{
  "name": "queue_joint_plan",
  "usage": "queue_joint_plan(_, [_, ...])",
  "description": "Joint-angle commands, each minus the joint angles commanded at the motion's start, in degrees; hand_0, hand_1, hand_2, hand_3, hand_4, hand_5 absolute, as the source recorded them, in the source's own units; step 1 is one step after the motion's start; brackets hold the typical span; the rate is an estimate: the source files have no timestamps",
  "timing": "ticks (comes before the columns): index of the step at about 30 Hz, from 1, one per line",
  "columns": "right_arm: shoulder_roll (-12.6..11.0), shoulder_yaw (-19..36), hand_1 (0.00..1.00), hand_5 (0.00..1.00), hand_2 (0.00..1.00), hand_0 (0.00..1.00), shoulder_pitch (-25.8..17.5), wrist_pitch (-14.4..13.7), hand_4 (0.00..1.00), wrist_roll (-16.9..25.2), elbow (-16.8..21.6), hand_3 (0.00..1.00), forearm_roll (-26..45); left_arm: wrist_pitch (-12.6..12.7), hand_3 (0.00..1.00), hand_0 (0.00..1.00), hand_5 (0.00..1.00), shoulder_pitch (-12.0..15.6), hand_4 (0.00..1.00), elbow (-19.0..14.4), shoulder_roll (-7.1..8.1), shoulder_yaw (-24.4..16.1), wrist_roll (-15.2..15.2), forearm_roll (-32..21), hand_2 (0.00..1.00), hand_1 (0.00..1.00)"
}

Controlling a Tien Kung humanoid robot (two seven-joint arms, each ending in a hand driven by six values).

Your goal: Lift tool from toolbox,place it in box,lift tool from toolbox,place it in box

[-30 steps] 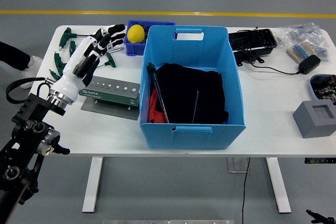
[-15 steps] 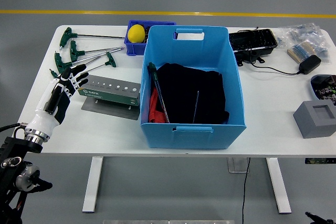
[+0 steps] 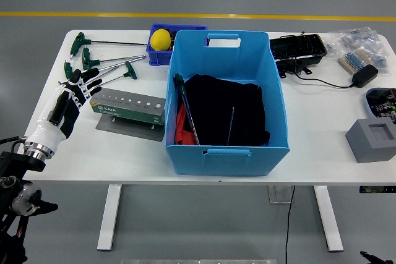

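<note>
- White table (image 3: 111,146) on grey floor; yellow floor line (image 3: 198,15) at far side.
- Left hand (image 3: 69,100) at near-left edge, fingers loose, empty, tips by green tool holder (image 3: 130,106).
- Blue box (image 3: 226,100) mid-table, tool (image 3: 185,109) inside on black cloth.
- T-handle tools (image 3: 99,63) lie far left.
- Vs 0.5 s ago: hand edged slightly up/fwd; rest unchanged.

The green tool holder (image 3: 128,109), lying at about nine o'clock from the blue box (image 3: 226,98), is showing a white brand mark on its front face that is reading "SATA", followed by smaller print too fine to make out. Nothing else on the table is carrying lettering that can be read at this size.
</note>
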Motion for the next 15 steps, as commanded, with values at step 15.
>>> queue_joint_plan(15, [0.1,0.1,0.599,0.656,0.663,0.624,-0.2,0.0,0.775,-0.1,0.0,0.538,-0.2,0.8,0.776,0.795,0.865,0.4,0.899,-0.4,-0.38,-3.2,-0.5,1.0,0.871,0.823])
